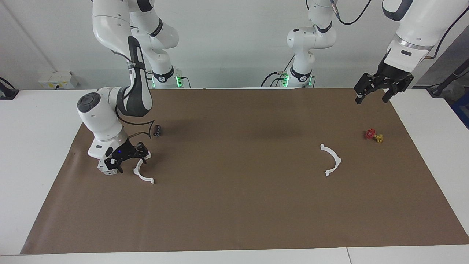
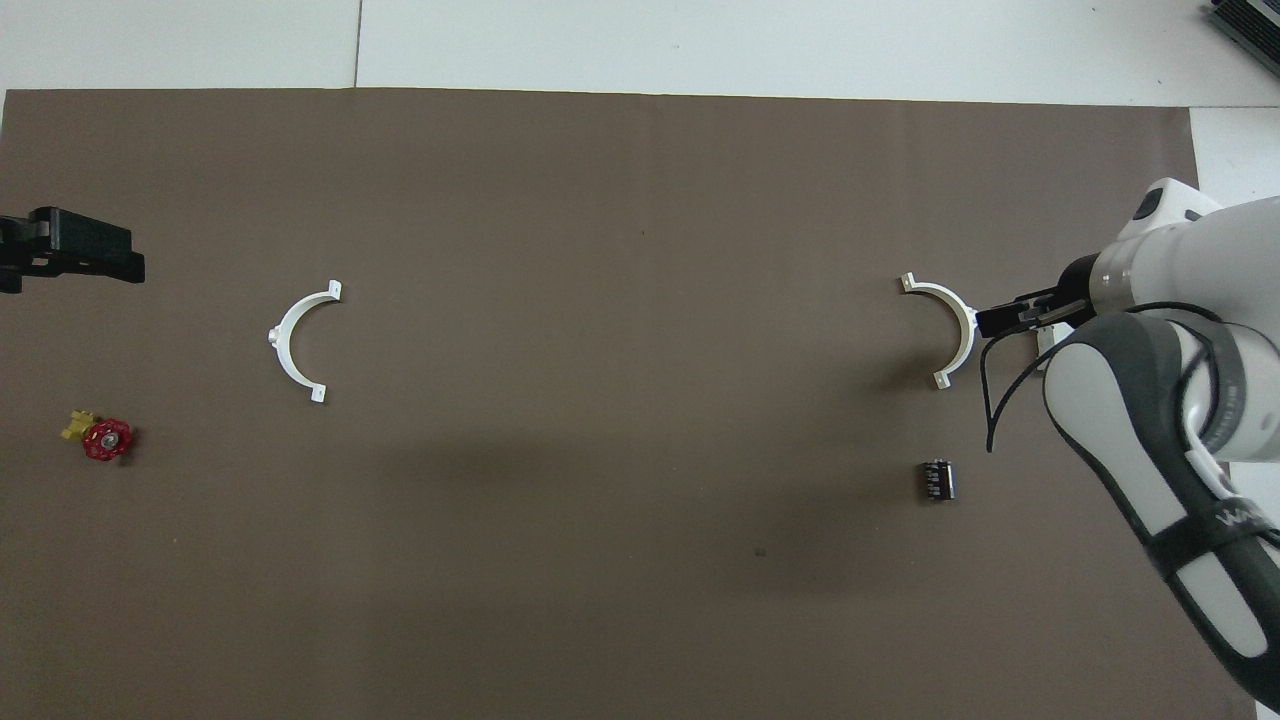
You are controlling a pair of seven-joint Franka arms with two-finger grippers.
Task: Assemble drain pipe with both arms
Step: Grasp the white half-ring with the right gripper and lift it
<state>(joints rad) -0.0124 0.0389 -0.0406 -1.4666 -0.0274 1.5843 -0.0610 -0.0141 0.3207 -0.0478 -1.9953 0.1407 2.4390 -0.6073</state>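
Observation:
Two white half-rings of the drain pipe lie apart on the brown mat. One half-ring point(image 1: 338, 158) point(image 2: 281, 335) lies alone toward the left arm's end. The other half-ring point(image 1: 144, 179) point(image 2: 945, 293) lies toward the right arm's end. My right gripper point(image 1: 137, 156) point(image 2: 990, 320) is low over the mat, right at this half-ring's outer edge. It is open and does not hold it. My left gripper point(image 1: 373, 98) point(image 2: 120, 262) is open and empty, raised over the mat's edge at the left arm's end.
A small black cylinder point(image 1: 157, 130) point(image 2: 937, 480) lies nearer to the robots than the right gripper's half-ring. A grey-white block point(image 1: 106, 169) sits under the right wrist. A red and yellow valve point(image 1: 373, 135) point(image 2: 105, 438) lies below the left gripper.

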